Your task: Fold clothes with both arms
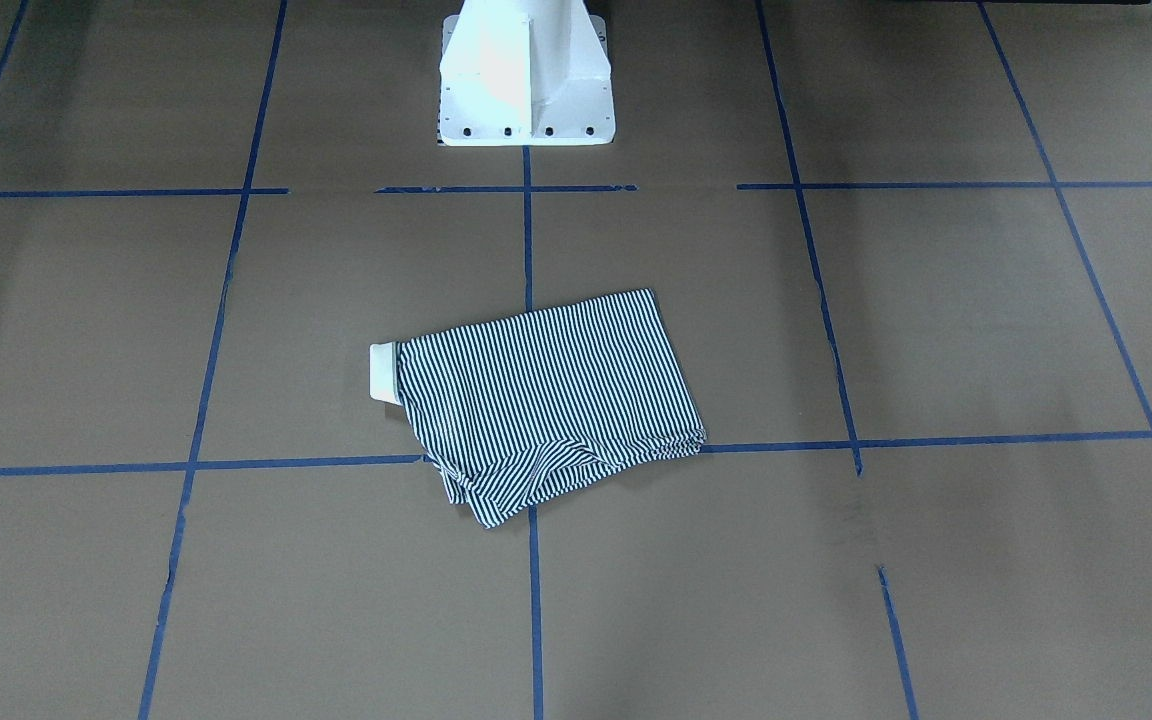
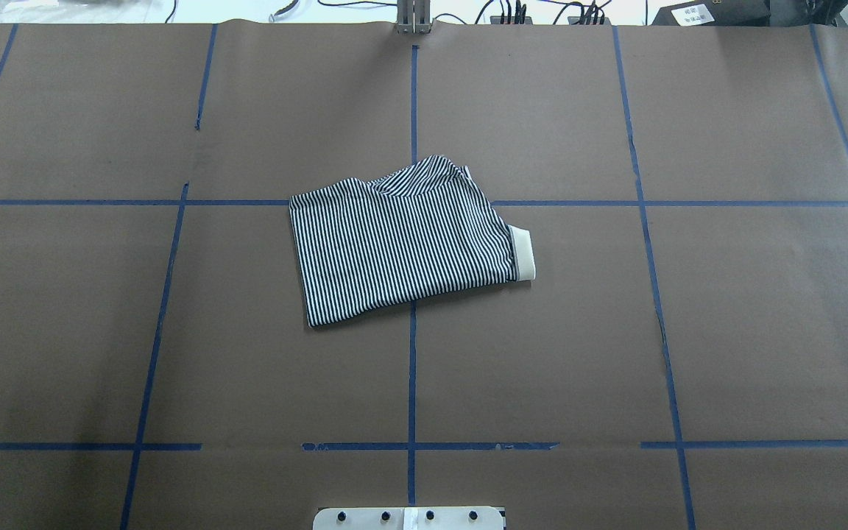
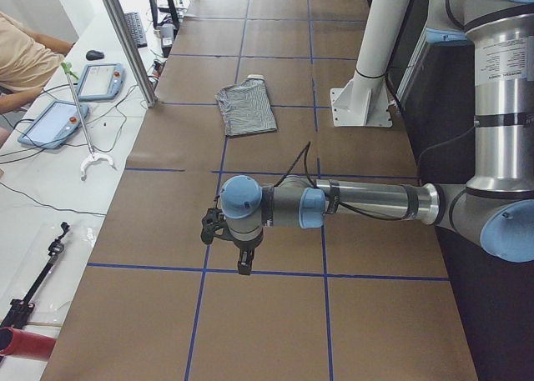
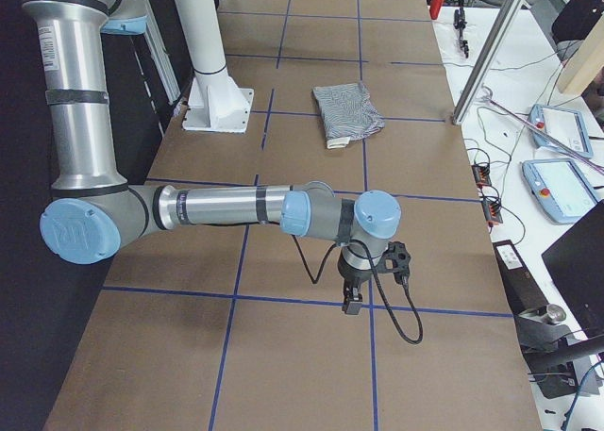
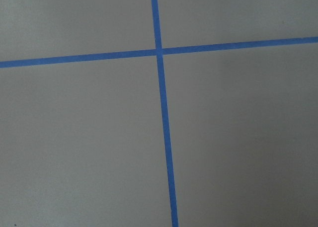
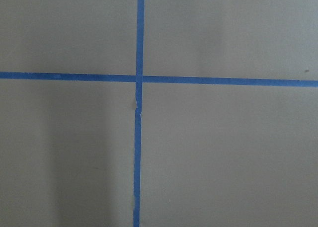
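Observation:
The clothes, one navy-and-white striped shirt (image 1: 546, 395), lie folded into a rough rectangle near the table's middle, with a cream collar (image 1: 383, 372) sticking out at one end. The same shirt (image 2: 402, 239) shows from overhead, and small in both side views (image 3: 248, 107) (image 4: 347, 110). Both arms hang far from it, over bare table. The left gripper (image 3: 244, 268) points down above a tape line, as does the right gripper (image 4: 351, 306). I cannot tell whether either is open or shut. The wrist views show only brown table and blue tape crossings.
The white pedestal base (image 1: 526, 80) stands at the robot's side of the table. Blue tape lines (image 2: 412, 368) mark a grid. Teach pendants (image 3: 100, 79) and a metal post (image 3: 125, 39) stand along the far edge, where a person's arm (image 3: 21, 56) rests.

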`<state>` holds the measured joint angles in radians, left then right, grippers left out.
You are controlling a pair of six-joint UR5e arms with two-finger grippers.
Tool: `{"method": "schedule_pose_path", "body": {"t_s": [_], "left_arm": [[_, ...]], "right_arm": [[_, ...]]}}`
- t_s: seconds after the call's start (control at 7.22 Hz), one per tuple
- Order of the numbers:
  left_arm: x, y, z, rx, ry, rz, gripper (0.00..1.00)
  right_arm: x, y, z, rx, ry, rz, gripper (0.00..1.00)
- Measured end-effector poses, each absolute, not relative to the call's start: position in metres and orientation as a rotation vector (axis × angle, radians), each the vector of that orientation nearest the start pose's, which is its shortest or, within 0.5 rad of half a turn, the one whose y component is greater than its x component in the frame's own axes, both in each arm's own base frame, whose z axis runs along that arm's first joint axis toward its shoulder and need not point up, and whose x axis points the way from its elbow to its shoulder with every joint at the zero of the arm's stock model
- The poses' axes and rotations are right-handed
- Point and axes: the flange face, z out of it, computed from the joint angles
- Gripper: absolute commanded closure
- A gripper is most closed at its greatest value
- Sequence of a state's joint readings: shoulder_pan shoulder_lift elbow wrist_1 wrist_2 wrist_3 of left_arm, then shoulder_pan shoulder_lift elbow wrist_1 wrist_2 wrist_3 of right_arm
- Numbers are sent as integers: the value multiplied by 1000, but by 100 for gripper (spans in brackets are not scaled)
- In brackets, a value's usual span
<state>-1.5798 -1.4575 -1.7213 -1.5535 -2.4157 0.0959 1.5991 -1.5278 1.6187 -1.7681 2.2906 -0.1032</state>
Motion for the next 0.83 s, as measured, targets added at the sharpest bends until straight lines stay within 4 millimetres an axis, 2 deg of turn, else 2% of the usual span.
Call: {"method": "schedule_pose_path", "body": {"t_s": [0.55, 0.83], "left_arm": [[-64, -454, 622, 103, 842, 104, 0], [-64, -453, 618, 111, 832, 105, 0]], "right_arm": [[79, -493, 633, -46, -753, -30, 0], [77, -488, 640, -54, -763, -30, 0]]}}
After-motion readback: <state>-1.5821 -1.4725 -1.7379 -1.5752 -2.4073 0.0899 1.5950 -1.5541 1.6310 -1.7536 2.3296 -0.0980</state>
